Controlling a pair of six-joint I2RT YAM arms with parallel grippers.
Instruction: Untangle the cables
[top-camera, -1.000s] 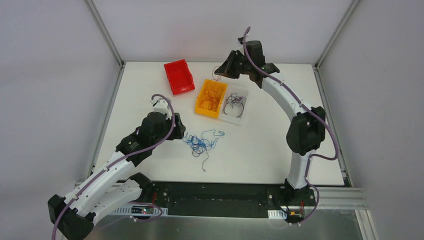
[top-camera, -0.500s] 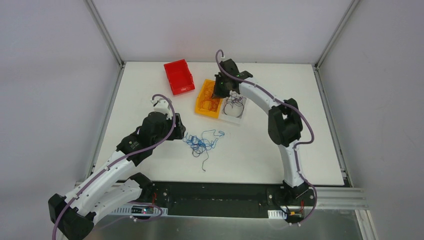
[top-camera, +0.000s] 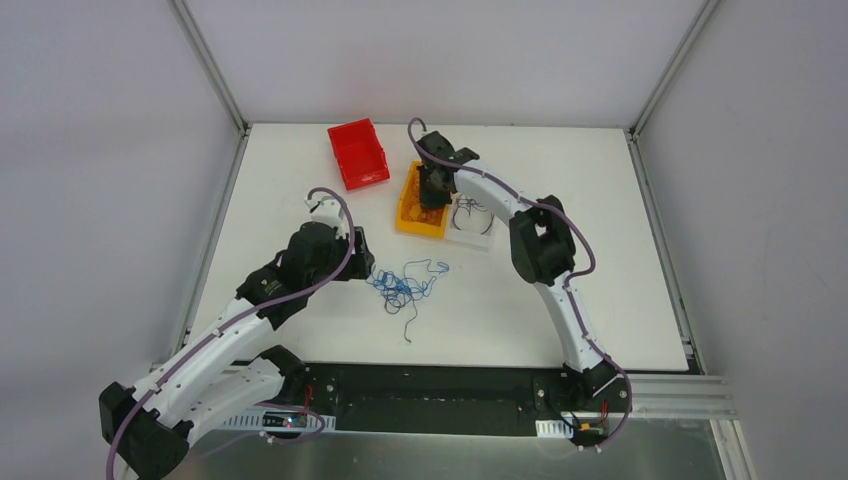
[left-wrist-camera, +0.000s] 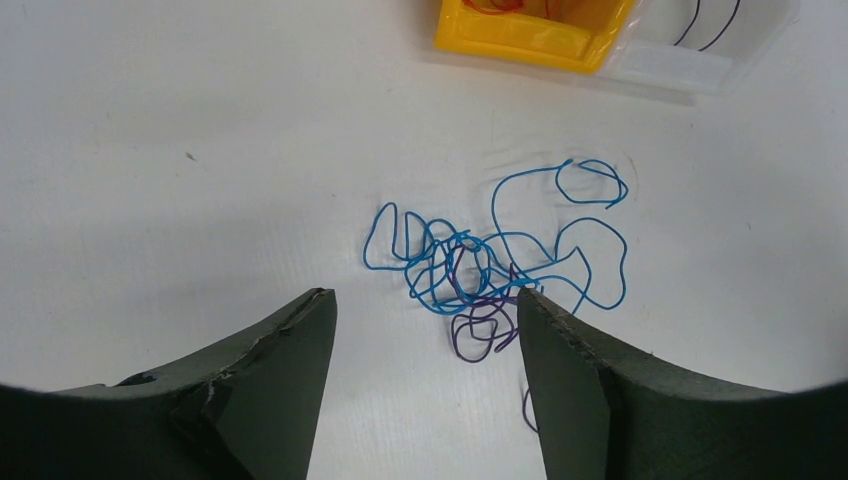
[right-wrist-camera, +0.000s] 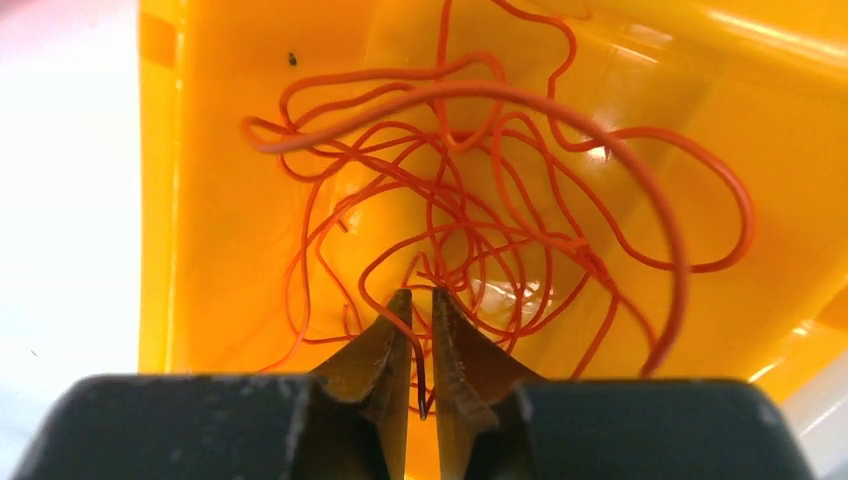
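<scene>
A loose tangle of blue cables lies on the white table, with a dark purple strand looped through its near side. My left gripper is open just left of it, and the purple loop lies on the table below its fingertips, untouched. Inside the yellow bin lies a pile of orange cables. My right gripper hangs low in that bin, jaws a narrow slit apart, with one orange cable end loose in the gap.
A clear bin holding dark cables stands against the yellow bin's right side. A red bin sits behind and to the left. A stray dark strand trails toward the near edge.
My right arm swung from behind the bins down into the yellow bin, carrying an orange cable, and its jaws have parted slightly. My left gripper opened a little wider; its arm barely moved.
</scene>
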